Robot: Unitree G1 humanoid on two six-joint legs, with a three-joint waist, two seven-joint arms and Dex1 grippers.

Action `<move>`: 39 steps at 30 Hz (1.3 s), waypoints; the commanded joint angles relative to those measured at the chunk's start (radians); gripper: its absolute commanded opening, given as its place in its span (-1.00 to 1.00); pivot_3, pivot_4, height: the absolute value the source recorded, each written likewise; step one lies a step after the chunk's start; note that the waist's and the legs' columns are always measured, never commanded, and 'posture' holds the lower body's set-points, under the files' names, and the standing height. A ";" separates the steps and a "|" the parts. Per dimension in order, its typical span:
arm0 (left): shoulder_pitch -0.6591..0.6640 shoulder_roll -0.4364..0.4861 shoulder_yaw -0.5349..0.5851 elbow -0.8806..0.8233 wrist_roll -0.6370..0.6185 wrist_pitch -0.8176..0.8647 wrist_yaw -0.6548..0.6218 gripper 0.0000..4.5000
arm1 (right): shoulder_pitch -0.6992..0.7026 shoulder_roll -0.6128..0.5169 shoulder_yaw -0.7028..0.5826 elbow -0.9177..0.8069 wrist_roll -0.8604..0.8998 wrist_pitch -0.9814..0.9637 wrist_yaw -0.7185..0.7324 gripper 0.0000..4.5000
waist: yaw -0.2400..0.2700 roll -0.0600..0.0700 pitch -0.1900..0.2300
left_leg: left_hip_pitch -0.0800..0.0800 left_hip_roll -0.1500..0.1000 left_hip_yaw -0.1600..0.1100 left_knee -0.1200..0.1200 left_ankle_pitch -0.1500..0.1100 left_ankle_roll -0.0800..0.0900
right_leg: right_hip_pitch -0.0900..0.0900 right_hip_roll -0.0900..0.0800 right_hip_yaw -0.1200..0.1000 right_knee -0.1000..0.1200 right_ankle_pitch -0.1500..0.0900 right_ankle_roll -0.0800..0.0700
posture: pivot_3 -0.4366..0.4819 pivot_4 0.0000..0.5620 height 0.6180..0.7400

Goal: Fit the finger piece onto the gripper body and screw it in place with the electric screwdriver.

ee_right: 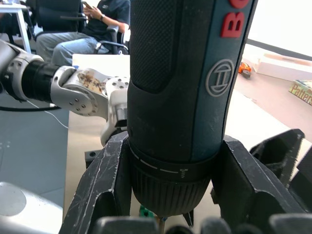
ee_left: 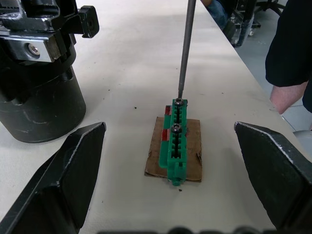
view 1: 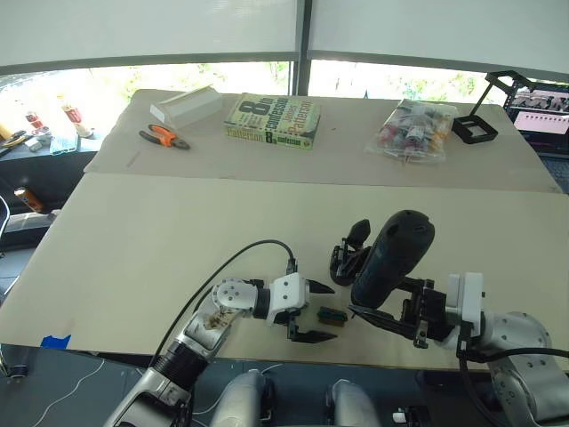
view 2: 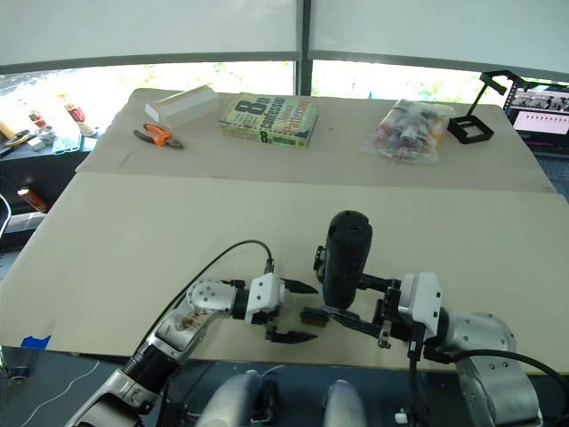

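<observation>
Gripping the electric screwdriver (view 1: pixel 391 258), the right gripper (ee_right: pixel 165 195) sets its bit on a green block (ee_left: pixel 176 141); the left gripper (view 1: pixel 313 311) straddles that block, fingers apart.

electric screwdriver (ee_right: pixel 180 87): matt textured plastic | bit (ee_left: pixel 185 48): smooth metal

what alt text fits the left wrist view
A thin metal screwdriver bit touches a screw atop a small green block on brown card, framed by the open left claw. The black gripper body stands beside it.
</observation>
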 commanded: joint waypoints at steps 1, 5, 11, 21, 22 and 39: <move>0.023 -0.003 -0.033 0.004 0.012 0.004 -0.005 1.00 | -0.008 -0.006 -0.037 -0.046 0.054 -0.031 -0.006 -0.14 | 0.000 0.000 0.000 | 0.000 0.000 0.000 0.000 0.000 0.000 | 0.000 0.000 0.000 0.000 0.000 0.000 | -0.05 -0.47 1.00; 0.024 -0.004 -0.035 0.004 0.011 0.005 -0.007 1.00 | -0.023 -0.003 -0.024 -0.079 0.084 -0.003 -0.032 -0.14 | 0.000 0.000 0.000 | 0.000 0.000 0.000 0.000 0.000 0.000 | 0.000 0.000 0.000 0.000 0.000 0.000 | -0.05 -0.47 1.00; 0.023 -0.004 -0.037 0.007 0.012 0.005 -0.010 1.00 | -0.037 -0.005 0.009 -0.088 0.078 0.007 -0.052 -0.14 | 0.000 0.000 0.000 | 0.000 0.000 0.000 0.000 0.000 0.000 | 0.000 -0.001 0.000 0.000 0.000 0.000 | -0.05 -0.47 1.00; 0.025 -0.004 -0.039 0.001 0.012 0.008 -0.009 1.00 | -0.023 -0.021 0.028 -0.081 0.063 -0.002 -0.041 -0.14 | 0.000 0.000 0.000 | 0.000 0.000 0.000 0.000 0.000 0.000 | 0.000 -0.001 0.000 0.000 0.000 0.000 | -0.05 -0.47 1.00; 0.025 -0.004 -0.039 0.000 0.012 0.009 -0.009 1.00 | -0.020 -0.022 0.028 -0.083 0.064 -0.003 -0.041 -0.14 | 0.000 0.000 0.000 | 0.000 0.000 0.000 0.000 0.000 0.000 | 0.000 -0.001 0.000 0.000 0.000 0.000 | -0.05 -0.47 1.00; 0.020 -0.005 -0.039 0.000 0.012 0.014 -0.012 1.00 | -0.007 -0.021 0.029 -0.072 0.061 -0.021 -0.036 -0.14 | 0.000 0.000 0.000 | 0.000 0.000 0.000 0.000 0.000 0.000 | 0.000 -0.001 0.000 0.000 0.000 0.000 | -0.05 -0.47 1.00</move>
